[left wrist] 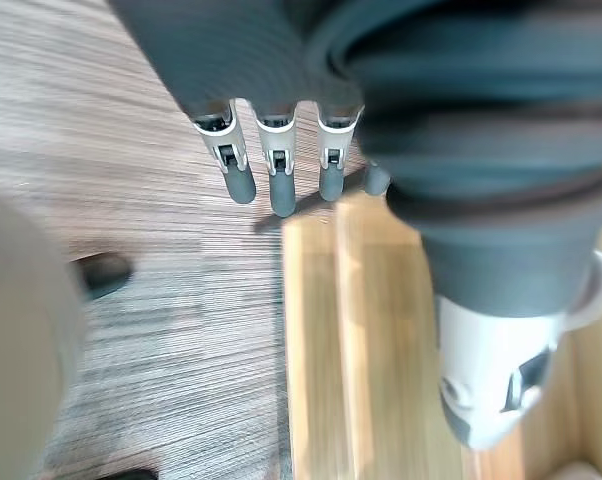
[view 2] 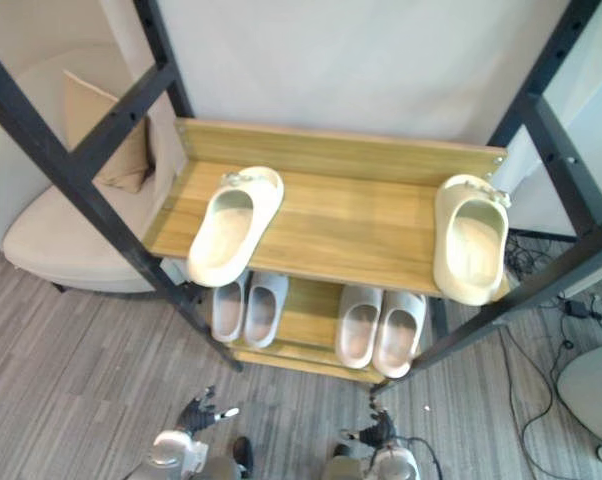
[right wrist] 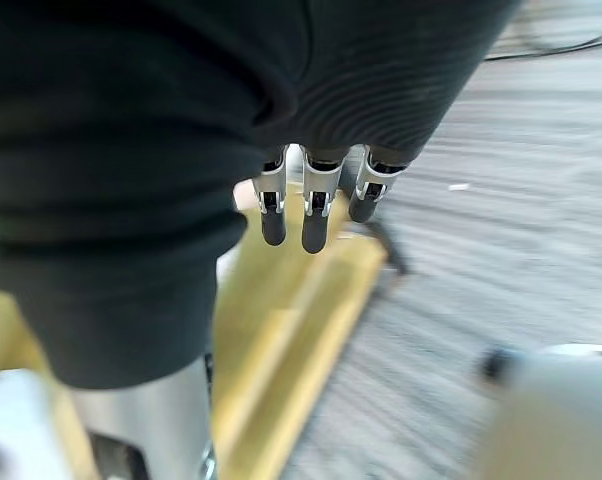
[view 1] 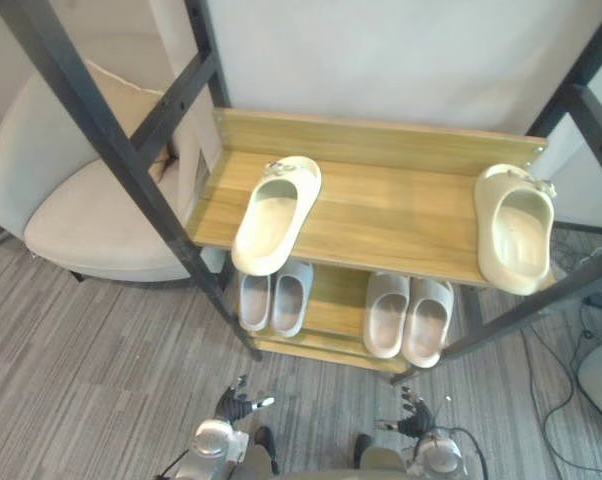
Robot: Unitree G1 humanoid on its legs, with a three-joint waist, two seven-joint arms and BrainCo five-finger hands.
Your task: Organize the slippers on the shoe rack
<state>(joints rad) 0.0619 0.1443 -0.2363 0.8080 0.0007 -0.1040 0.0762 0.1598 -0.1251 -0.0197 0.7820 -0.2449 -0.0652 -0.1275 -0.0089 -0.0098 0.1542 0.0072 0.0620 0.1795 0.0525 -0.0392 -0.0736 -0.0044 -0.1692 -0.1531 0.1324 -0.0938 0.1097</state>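
Two cream slippers lie far apart on the top shelf (view 1: 381, 215) of the wooden shoe rack: one slipper (view 1: 275, 213) at the left, its heel past the front edge, the other slipper (view 1: 516, 227) at the right end. Two pale grey pairs sit on the lower shelf: a left pair (view 1: 272, 298) and a right pair (view 1: 408, 316). My left hand (view 1: 239, 404) and right hand (view 1: 413, 413) hang low above the floor in front of the rack, both open and holding nothing. The left wrist fingers (left wrist: 277, 178) and right wrist fingers (right wrist: 316, 205) point straight toward the rack's bottom boards.
A black metal frame (view 1: 131, 165) crosses diagonally in front of the rack on both sides. A beige armchair (view 1: 81, 210) with a cushion stands to the left. Grey striped carpet (view 1: 91, 380) covers the floor. A round white object (view 1: 601, 380) and cables lie at the right.
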